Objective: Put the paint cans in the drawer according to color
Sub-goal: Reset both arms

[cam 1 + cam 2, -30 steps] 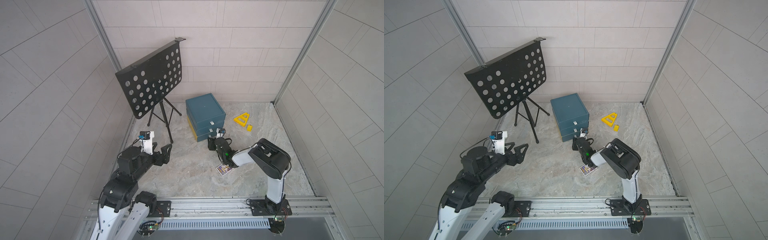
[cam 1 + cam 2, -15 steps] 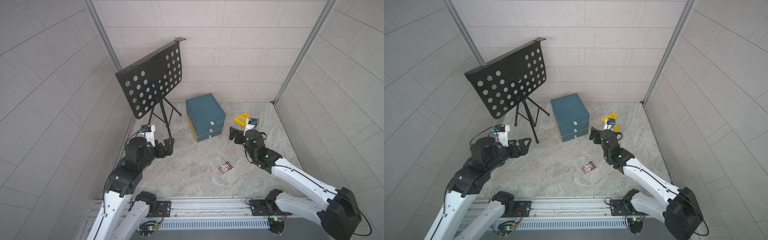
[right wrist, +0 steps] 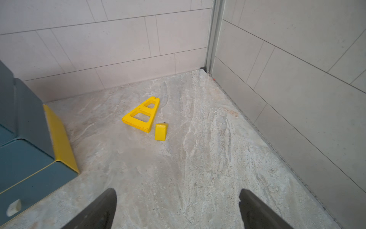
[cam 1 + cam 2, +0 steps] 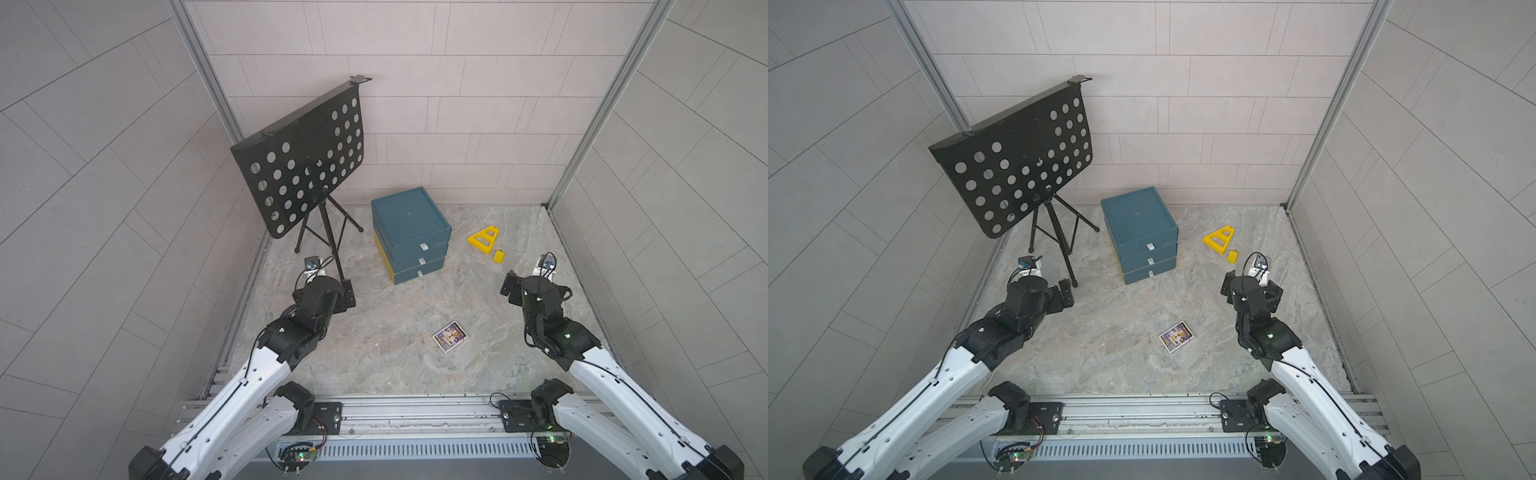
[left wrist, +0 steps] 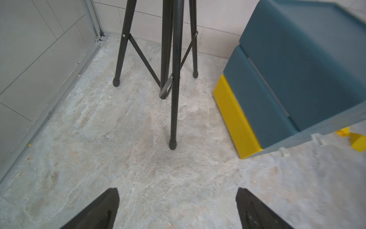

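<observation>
No paint cans show in any view. The drawer [image 4: 409, 224] [image 4: 1138, 220] is a teal three-tier unit with a yellow side near the back middle, and all three fronts are pushed in. It also shows in the left wrist view [image 5: 297, 69] and the right wrist view [image 3: 23, 138]. My left gripper [image 4: 332, 291] [image 4: 1059, 293] [image 5: 177, 198] hovers open and empty to the left of it, by the stand's legs. My right gripper [image 4: 536, 282] [image 4: 1252, 286] [image 3: 177, 198] hovers open and empty to its right.
A black perforated music stand [image 4: 303, 166] on a tripod [image 5: 174, 99] stands at the back left. A yellow triangular frame [image 4: 483, 239] [image 3: 141, 117] and a small yellow block [image 4: 498, 256] [image 3: 160, 131] lie right of the drawer. A picture card [image 4: 450, 336] lies on the floor in front.
My right arm has swung away from the drawer's front to the right side. My left arm has moved forward towards the stand's legs. Both grippers have opened wider.
</observation>
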Motion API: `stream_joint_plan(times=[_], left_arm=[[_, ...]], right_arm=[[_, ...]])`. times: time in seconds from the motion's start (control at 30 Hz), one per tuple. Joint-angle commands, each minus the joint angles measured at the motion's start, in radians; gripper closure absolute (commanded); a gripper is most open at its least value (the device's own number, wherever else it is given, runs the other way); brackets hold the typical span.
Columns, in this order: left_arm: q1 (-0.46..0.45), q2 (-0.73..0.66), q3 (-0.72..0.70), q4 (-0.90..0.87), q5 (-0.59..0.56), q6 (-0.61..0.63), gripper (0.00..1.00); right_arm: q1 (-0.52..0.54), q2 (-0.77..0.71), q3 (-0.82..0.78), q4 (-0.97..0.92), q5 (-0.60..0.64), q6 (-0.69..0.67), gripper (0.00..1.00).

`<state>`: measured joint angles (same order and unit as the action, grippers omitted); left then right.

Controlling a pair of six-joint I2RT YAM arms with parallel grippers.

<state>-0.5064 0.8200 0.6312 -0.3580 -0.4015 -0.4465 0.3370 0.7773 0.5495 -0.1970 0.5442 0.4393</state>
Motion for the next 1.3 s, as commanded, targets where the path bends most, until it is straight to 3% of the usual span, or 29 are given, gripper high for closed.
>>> stream_joint_plan(times=[0.0, 0.13, 0.37, 0.43, 0.6, 0.73, 0.9, 0.97, 1.03, 1.13, 1.23, 1.27], left_arm=[[-0.001, 0.015, -0.106, 0.293, -0.117, 0.165, 0.0], [0.007, 0.083, -0.194, 0.495, -0.16, 0.274, 0.0], [0.085, 0.293, -0.093, 0.483, -0.094, 0.445, 0.0], [0.11, 0.29, -0.157, 0.637, -0.09, 0.481, 0.0], [0.259, 0.278, -0.332, 1.012, 0.033, 0.507, 0.0], [0.341, 0.341, -0.359, 1.072, 0.121, 0.488, 0.0], [0.359, 0.497, -0.394, 1.274, 0.153, 0.514, 0.0], [0.36, 0.557, -0.385, 1.309, 0.143, 0.507, 0.0], [0.362, 0.608, -0.372, 1.335, 0.14, 0.511, 0.0], [0.383, 0.734, -0.311, 1.379, 0.037, 0.448, 0.0], [0.425, 0.711, -0.202, 1.111, 0.111, 0.42, 0.0], [0.446, 0.707, -0.201, 1.122, 0.158, 0.414, 0.0]], right_arm=[[-0.046, 0.011, -0.099, 0.199, 0.0, -0.112, 0.0], [-0.088, 0.103, -0.202, 0.473, 0.036, -0.194, 0.0], [-0.123, 0.547, -0.321, 1.178, 0.017, -0.388, 0.0], [-0.114, 0.631, -0.306, 1.278, 0.011, -0.466, 0.0], [-0.176, 0.8, -0.319, 1.486, -0.045, -0.45, 0.0], [-0.181, 0.74, -0.302, 1.35, -0.073, -0.43, 0.0], [-0.183, 0.838, -0.343, 1.533, -0.122, -0.444, 0.0], [-0.181, 0.878, -0.348, 1.598, -0.118, -0.462, 0.0], [-0.181, 0.848, -0.338, 1.534, -0.115, -0.45, 0.0], [-0.181, 0.868, -0.328, 1.551, -0.103, -0.456, 0.0], [-0.187, 0.84, -0.292, 1.442, -0.092, -0.436, 0.0], [-0.192, 0.838, -0.282, 1.422, -0.09, -0.432, 0.0]])
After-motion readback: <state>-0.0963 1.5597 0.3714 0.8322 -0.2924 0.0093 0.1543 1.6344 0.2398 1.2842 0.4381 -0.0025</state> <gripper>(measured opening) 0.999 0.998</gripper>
